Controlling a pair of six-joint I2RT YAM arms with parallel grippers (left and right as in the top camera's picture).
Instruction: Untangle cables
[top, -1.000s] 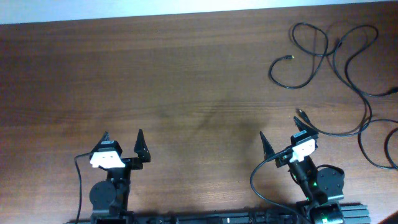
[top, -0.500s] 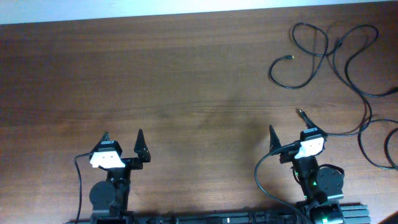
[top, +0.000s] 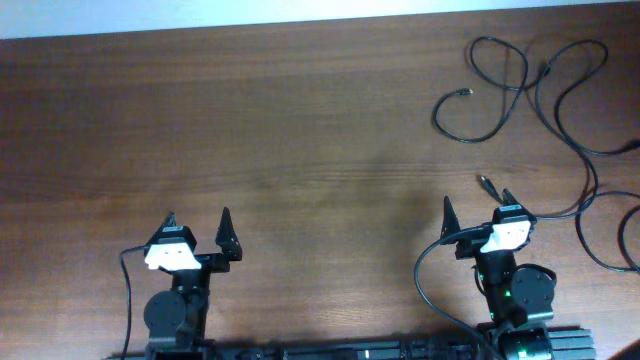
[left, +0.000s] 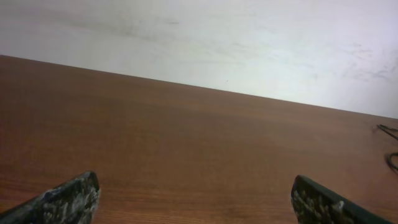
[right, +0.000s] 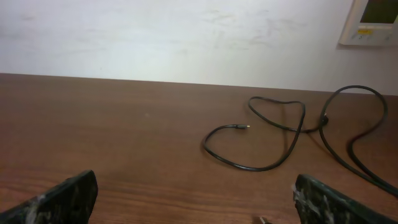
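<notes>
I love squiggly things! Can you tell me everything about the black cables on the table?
The cables are thin, black and bendy. They lie flat on the brown wooden table, at its far right side, in loose loops that cross each other. One small plug end looks goldish. Some run out of view on the right. Another end lies near the open right gripper, which holds nothing.
</notes>
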